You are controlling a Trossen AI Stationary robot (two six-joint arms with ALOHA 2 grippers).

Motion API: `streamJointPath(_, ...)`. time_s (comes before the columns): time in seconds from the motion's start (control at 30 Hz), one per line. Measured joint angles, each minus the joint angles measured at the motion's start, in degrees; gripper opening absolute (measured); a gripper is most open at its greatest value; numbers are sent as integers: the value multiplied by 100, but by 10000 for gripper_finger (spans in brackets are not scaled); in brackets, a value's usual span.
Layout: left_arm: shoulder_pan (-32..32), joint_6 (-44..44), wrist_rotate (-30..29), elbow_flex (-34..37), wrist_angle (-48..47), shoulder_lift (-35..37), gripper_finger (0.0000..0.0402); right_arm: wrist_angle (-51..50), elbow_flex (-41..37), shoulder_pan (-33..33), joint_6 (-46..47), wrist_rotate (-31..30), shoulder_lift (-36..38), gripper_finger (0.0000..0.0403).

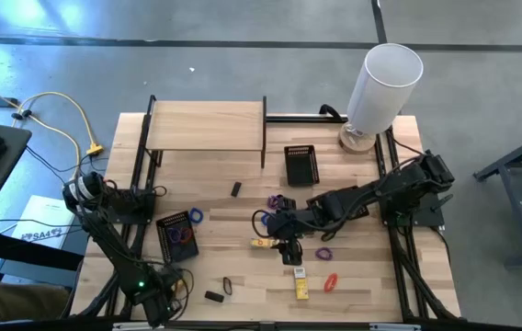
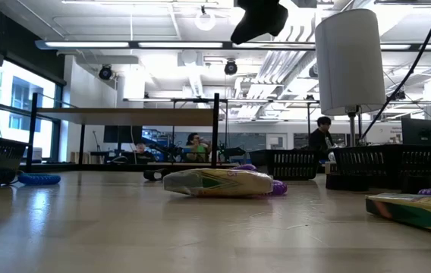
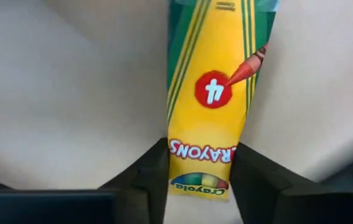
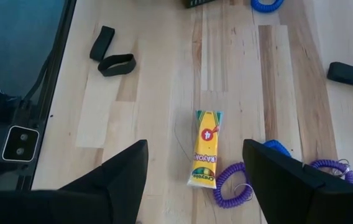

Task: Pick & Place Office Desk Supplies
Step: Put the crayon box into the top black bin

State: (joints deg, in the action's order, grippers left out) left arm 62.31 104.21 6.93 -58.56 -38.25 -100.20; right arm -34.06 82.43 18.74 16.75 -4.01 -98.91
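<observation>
My left gripper [image 3: 202,165] is at the table's near left corner [image 1: 171,292], pointing down, shut on a yellow crayon packet [image 3: 217,81] that is held up off the wood. My right gripper [image 4: 195,144] hangs open above the table's middle [image 1: 289,246], well clear of a second crayon packet [image 4: 206,149] lying below it. A purple loop [image 4: 232,183] lies against that packet. A third packet [image 1: 300,283] and a red loop [image 1: 330,280] lie nearer the front edge. A black loop [image 4: 117,62] and a black block [image 4: 102,42] sit near front left. My left gripper pinches the crayon packet between its two fingers, one on each long edge at the end printed with the brand name [image 3: 201,180]. The fingers come from above, pointing down, and lie across the packet. The packet is held clear of the table, reaching away from the fingers.
A black mesh tray [image 1: 176,234] with loops in it sits left of centre, a blue loop [image 1: 195,214] beside it. Another mesh tray [image 1: 300,164], a wooden shelf [image 1: 206,124] and a tall white cylinder [image 1: 380,83] stand at the back. A black block [image 1: 236,188] lies mid-table.
</observation>
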Motion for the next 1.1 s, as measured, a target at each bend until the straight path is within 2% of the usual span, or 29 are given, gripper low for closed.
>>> streamJointPath(0.13,-18,-167,323,8,-18,276,112,1,0,0,15,5,0,250)
streamJointPath(0.3,-27,-33,160,-14,58,1015,110,16,0,0,15,11,0,250)
streamJointPath(0.47,-72,50,-807,-22,70,2102,110,-85,0,-6,15,4,137,250)
streamJointPath(0.57,-205,-284,-1744,-22,95,2748,110,-167,0,-33,141,-436,447,250)
streamJointPath(0.7,-636,-1544,-2940,-25,174,3384,110,-173,0,-49,653,-1251,993,250)
streamJointPath(0.77,-1037,-2379,-3273,-25,187,3572,110,-16,0,-58,1085,-1306,1288,250)
streamJointPath(0.9,-2107,-3963,-3629,-25,379,3661,110,125,2,-95,2449,-1004,1717,250)
streamJointPath(1.1,-3554,-6027,-3512,-25,1273,3248,110,126,4,-131,3935,-804,1805,250)
